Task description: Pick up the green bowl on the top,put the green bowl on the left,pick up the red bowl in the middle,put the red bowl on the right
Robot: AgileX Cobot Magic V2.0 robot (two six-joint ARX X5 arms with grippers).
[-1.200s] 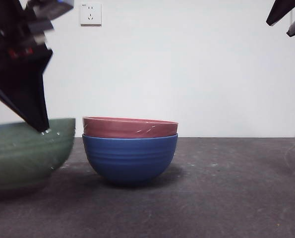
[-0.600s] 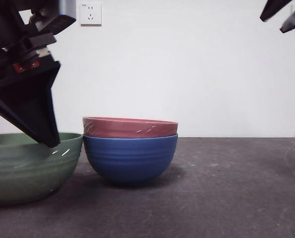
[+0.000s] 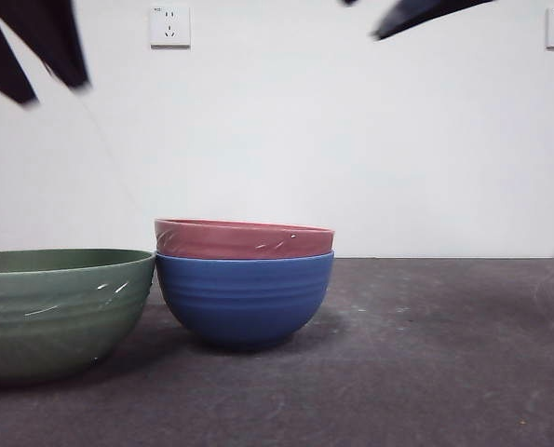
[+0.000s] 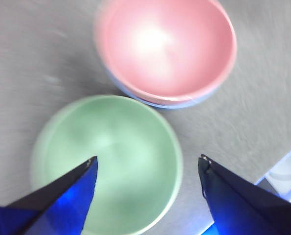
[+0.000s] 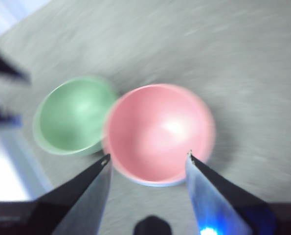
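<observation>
— Green bowl (image 3: 58, 312): down on the table (image 3: 425, 363) at the left, cut off by the front view's left edge; rim touching or just beside the stack, hard to say which.

— Red bowl (image 3: 244, 239)?

— Nested in the blue bowl (image 3: 244, 298) at the middle, only the rim band showing from the front. Blue one nearly hidden from above, just a thin edge.

— Left gripper (image 4: 147, 164)?

— Spread wide, empty, above the green bowl; blurred dark tips at the front view's top left corner. Half a second ago down at the bowl's rim; lifted clear since.

— Right gripper (image 5: 147, 159)?

— Wide too, empty, over the red bowl, view smeared. Further toward the middle than before.
</observation>
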